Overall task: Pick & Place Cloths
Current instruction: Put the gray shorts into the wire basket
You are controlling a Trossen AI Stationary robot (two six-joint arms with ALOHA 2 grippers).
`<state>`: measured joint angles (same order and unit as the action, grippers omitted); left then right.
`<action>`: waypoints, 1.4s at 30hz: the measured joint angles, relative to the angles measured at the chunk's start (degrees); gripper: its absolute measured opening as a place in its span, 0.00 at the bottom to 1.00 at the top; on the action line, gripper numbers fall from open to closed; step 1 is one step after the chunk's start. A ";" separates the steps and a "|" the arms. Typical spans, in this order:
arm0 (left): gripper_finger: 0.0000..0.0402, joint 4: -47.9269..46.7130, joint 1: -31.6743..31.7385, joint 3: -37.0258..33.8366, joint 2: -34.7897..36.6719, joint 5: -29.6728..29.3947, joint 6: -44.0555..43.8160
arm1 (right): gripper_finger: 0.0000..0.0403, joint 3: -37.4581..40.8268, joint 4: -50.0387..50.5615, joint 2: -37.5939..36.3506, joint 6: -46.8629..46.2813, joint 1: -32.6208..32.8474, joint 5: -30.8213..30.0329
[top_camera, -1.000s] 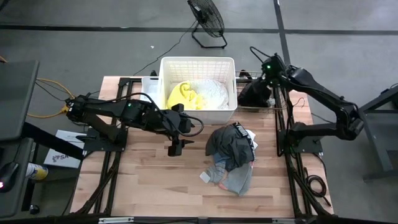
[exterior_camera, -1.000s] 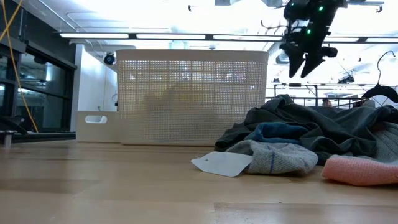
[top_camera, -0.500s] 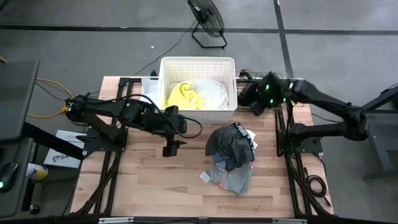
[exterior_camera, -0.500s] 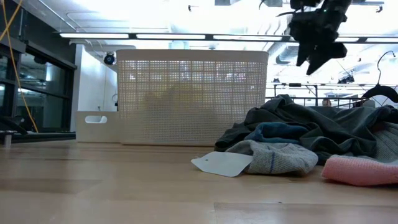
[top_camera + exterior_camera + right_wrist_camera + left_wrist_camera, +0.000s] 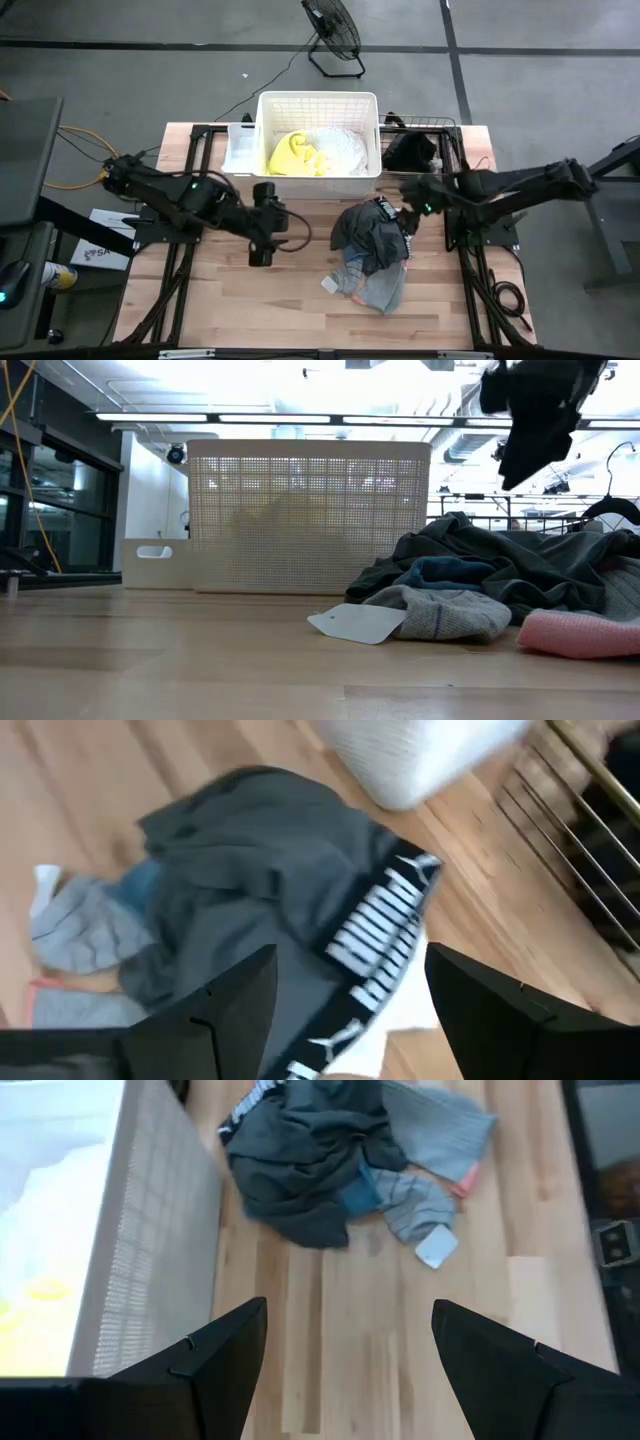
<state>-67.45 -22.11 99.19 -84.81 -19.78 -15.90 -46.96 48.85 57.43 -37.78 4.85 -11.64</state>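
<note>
A pile of cloths (image 5: 368,250) lies on the table's right half. A dark grey garment (image 5: 250,860) sits on top, with a black-and-white striped band (image 5: 385,920) along it. Blue-grey pieces (image 5: 425,1205) and a pink edge (image 5: 580,632) lie below it. A yellow cloth (image 5: 294,153) and a white cloth (image 5: 342,150) lie in the white slatted basket (image 5: 318,98). My right gripper (image 5: 350,960) hovers open over the pile's far right part (image 5: 410,205). My left gripper (image 5: 350,1315) is open above bare table left of the pile (image 5: 258,254).
The basket stands at the table's far edge; its wall (image 5: 150,1260) is close beside my left gripper. A white tag (image 5: 358,623) lies at the pile's near side. A wire rack with a dark bundle (image 5: 410,150) sits right of the basket. Bare wood (image 5: 240,300) spreads near and left.
My right gripper has swung from beside the basket's far right corner toward the near edge and now hangs over the pile's far right part. My left gripper has drifted toward the near and left edges. The cloths have stayed put.
</note>
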 joint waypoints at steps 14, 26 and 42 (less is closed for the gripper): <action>0.70 16.17 -3.06 -24.11 11.59 -2.64 -3.91 | 0.61 0.15 0.43 9.09 12.92 16.31 -9.49; 0.70 36.24 -3.06 -44.61 24.66 -0.04 -6.04 | 0.61 0.15 1.36 21.58 23.03 16.15 -20.97; 0.70 48.67 -3.06 -56.38 27.18 2.36 -8.98 | 0.61 0.11 2.55 25.04 26.52 12.22 -26.40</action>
<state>-18.78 -25.17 42.81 -57.63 -17.41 -24.88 -46.85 51.40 82.47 -11.26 17.06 -38.03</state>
